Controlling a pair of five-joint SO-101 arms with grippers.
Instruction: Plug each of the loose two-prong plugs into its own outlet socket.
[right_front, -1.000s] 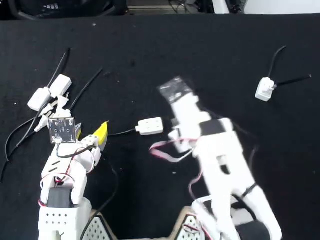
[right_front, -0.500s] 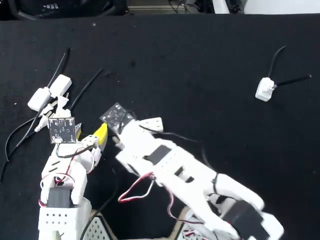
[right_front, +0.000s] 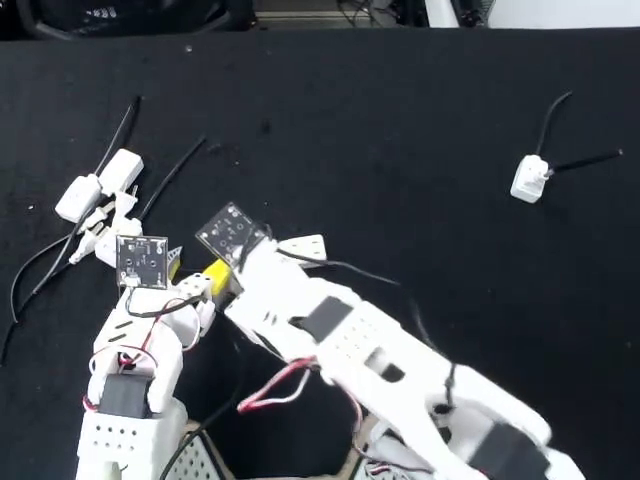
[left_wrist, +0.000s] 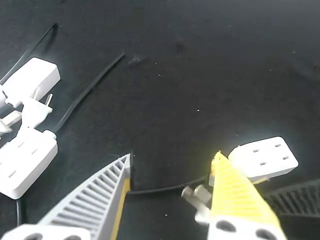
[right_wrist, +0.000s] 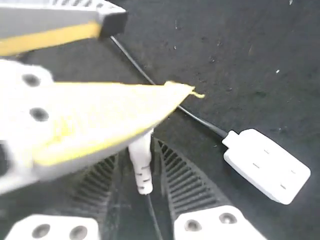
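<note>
Near the table's (right_front: 400, 120) front, the right gripper (right_wrist: 136, 152) pinches a plug (right_wrist: 140, 170) near the socket (right_wrist: 267, 165), the left gripper (left_wrist: 172, 157) gaping empty alongside; its yellow finger (right_wrist: 115, 107) could knock the plug askew. From above the right arm (right_front: 330, 320) covers that plug; the left wrist view catches its prongs (left_wrist: 192, 192)

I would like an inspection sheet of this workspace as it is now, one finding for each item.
surface: black table, matt.
job's things: centre socket; loose plug near it; first left socket, second left socket, second plug beside them; white connector far right, type unclear.
clutter: nothing seen.
grippers: left gripper open above the socket cable; right gripper at the loose plug, grip unclear.
cables: socket cable black, on the table; plug cable black, by the left sockets; arm wires red and white.
surroundings: dark equipment beyond the far edge, unclear.
</note>
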